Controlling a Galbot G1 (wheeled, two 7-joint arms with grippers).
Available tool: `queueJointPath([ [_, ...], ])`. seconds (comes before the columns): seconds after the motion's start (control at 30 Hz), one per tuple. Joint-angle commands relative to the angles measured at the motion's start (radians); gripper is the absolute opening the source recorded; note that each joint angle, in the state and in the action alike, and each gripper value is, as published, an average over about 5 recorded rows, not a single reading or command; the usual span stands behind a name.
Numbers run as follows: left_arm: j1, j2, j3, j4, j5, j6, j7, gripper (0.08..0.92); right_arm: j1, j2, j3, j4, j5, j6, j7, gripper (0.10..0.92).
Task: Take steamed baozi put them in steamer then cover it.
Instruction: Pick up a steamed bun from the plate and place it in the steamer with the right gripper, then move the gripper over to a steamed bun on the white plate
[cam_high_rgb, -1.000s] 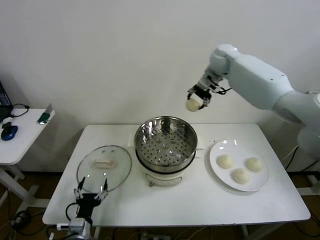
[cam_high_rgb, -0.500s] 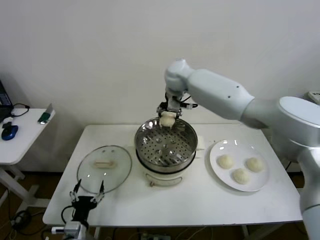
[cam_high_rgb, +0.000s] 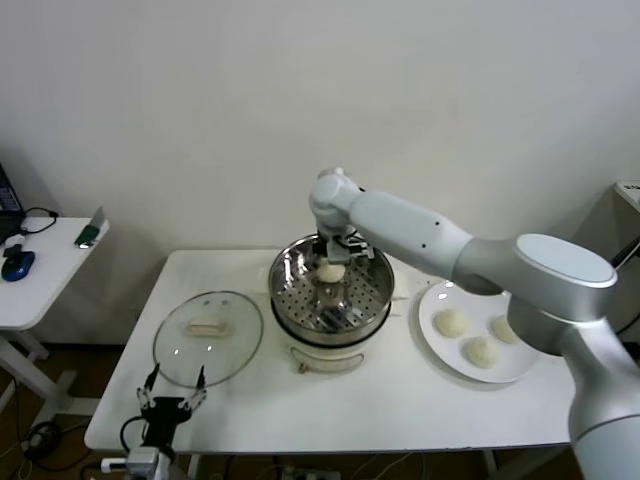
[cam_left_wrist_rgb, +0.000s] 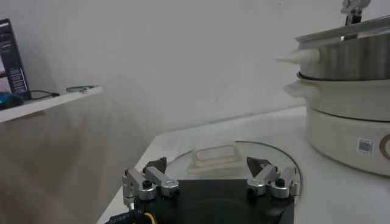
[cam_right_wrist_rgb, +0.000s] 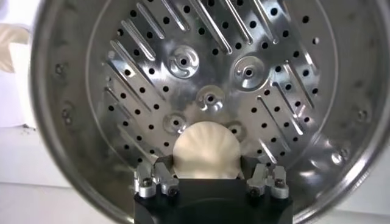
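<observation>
The steamer (cam_high_rgb: 372, 292) is a shiny perforated steel basket on a white pot base at the table's middle. My right gripper (cam_high_rgb: 330, 260) reaches down into it, shut on one cream-white baozi (cam_high_rgb: 330, 272). In the right wrist view that baozi (cam_right_wrist_rgb: 207, 149) sits between the fingers (cam_right_wrist_rgb: 164, 165), low over the steamer's perforated floor (cam_right_wrist_rgb: 183, 61). Three more baozi (cam_high_rgb: 481, 351) lie on the white plate (cam_high_rgb: 522, 374) to the right. The glass cover (cam_high_rgb: 236, 352) with its white bar handle lies flat to the steamer's left. My left gripper (cam_high_rgb: 172, 386) hangs open at the front table edge, just short of the cover (cam_left_wrist_rgb: 213, 159).
A small white side table (cam_high_rgb: 45, 290) stands at the far left with a blue mouse (cam_high_rgb: 18, 262) on it. The wall is close behind the steamer. The steamer's pot base (cam_left_wrist_rgb: 347, 122) rises beside the cover in the left wrist view.
My right arm swung left and down, carrying the baozi from above and right of the steamer into the basket. The left gripper sank slightly toward the table's front edge.
</observation>
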Motion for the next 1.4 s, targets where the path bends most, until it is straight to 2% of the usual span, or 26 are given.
queueJointPath([
  [0.03, 0.001, 0.004, -0.003, 0.008, -0.002, -0.003, -0.001, 0.823, -0.056, 0.029, 0.027, -0.04, -0.131, 0.025, 0.033, 0.72],
  [0.13, 0.002, 0.005, -0.003, 0.011, -0.002, -0.004, -0.001, 0.823, -0.053, 0.031, 0.032, -0.048, -0.137, 0.021, 0.047, 0.732],
  [0.27, 0.003, 0.005, -0.003, 0.013, -0.002, -0.005, -0.002, 0.823, -0.044, 0.023, 0.04, -0.033, -0.133, 0.007, 0.043, 0.789],
  [0.43, 0.003, 0.005, -0.003, 0.01, -0.002, -0.003, -0.002, 0.823, 0.005, -0.017, 0.038, 0.031, -0.041, -0.013, -0.007, 0.821],
  [0.5, 0.003, 0.006, -0.004, 0.008, -0.001, -0.002, -0.002, 0.823, 0.045, -0.048, 0.022, 0.076, 0.051, -0.046, -0.046, 0.822],
  [0.6, 0.004, 0.007, -0.003, 0.004, 0.002, -0.001, -0.002, 0.823, 0.131, -0.11, -0.033, 0.14, 0.272, -0.134, -0.109, 0.823],
  [0.77, 0.007, 0.005, -0.002, -0.006, 0.006, 0.001, -0.002, 0.823, 0.31, -0.233, -0.148, 0.176, 0.599, -0.24, -0.132, 0.823],
  [0.9, 0.012, 0.001, 0.002, -0.016, 0.011, 0.003, -0.002, 0.823, 0.423, -0.35, -0.282, 0.191, 0.816, -0.337, -0.094, 0.823],
  [1.0, 0.014, -0.002, 0.004, -0.023, 0.014, 0.005, -0.002, 0.823, 0.492, -0.457, -0.417, 0.246, 0.942, -0.524, 0.007, 0.823],
  [1.1, 0.014, -0.002, 0.005, -0.029, 0.017, 0.006, -0.002, 0.823, 0.506, -0.547, -0.488, 0.283, 1.042, -0.707, 0.049, 0.823],
  [1.23, 0.013, -0.001, 0.006, -0.033, 0.026, 0.005, 0.0, 0.823, 0.422, -0.646, -0.459, 0.257, 1.14, -0.856, 0.024, 0.823],
  [1.33, 0.015, 0.0, 0.006, -0.039, 0.028, 0.008, 0.001, 0.823, 0.32, -0.709, -0.413, 0.228, 1.194, -0.922, 0.008, 0.823],
  [1.4, 0.015, 0.001, 0.007, -0.044, 0.028, 0.011, 0.002, 0.823, 0.236, -0.742, -0.37, 0.21, 1.167, -0.931, -0.014, 0.823],
])
